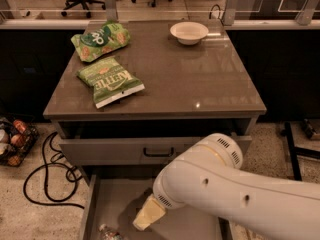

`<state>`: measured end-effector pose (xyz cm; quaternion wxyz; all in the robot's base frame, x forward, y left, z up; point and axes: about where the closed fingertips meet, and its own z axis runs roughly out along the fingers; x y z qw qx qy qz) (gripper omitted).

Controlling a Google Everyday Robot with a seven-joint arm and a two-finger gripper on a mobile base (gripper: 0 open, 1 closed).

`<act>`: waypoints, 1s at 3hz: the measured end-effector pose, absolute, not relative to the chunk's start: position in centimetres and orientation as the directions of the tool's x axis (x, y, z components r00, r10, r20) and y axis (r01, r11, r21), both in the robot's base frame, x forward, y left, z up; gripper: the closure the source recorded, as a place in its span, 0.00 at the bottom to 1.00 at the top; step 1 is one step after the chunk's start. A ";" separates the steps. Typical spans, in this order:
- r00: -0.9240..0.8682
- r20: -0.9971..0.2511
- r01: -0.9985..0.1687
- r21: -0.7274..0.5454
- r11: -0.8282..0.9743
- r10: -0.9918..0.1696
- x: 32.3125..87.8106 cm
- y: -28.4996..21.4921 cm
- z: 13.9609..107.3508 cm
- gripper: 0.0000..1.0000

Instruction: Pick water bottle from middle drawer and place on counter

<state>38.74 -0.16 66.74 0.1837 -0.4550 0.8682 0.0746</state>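
The gripper (149, 213), a cream tapered piece at the end of the bulky white arm (235, 194), hangs over the open middle drawer (116, 198), above its plain grey floor. It is holding nothing, but whether it is wide or narrow cannot be told, since only its cream outer shell shows.

The water bottle (108, 231) lies on the drawer floor below and to the picture's left of the jaws, near them but apart. It is cut off by the lower edge of the view, so only a clear, glinting part of it shows. The drawer's low left wall (89, 210) is farther out on that same side.

Straight above the jaws is the grey front of the upper drawer, with its black loop handle (158, 153); that drawer is pulled out only slightly. Above that again spreads the bench (200, 84), glossy grey-brown. On it, up and left of the jaws and well apart from them, a green Kettle chip bag (111, 80) lies flat, and beyond it a second green chip bag (100, 38). A white bowl (189, 32) sits at the far side of the bench, up and slightly right of the jaws.

Far to the left of the jaws, on the speckled floor, a black cable (42, 181) loops beside a wire basket (12, 141).
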 end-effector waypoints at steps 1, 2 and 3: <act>-0.491 -0.374 -0.845 -0.016 0.535 -0.786 37.4 3.1 63.0 0.00; -0.478 -0.385 -0.860 0.021 0.510 -0.789 36.0 5.7 60.2 0.00; -0.512 -0.387 -0.848 0.085 0.523 -0.767 35.2 8.0 57.5 0.00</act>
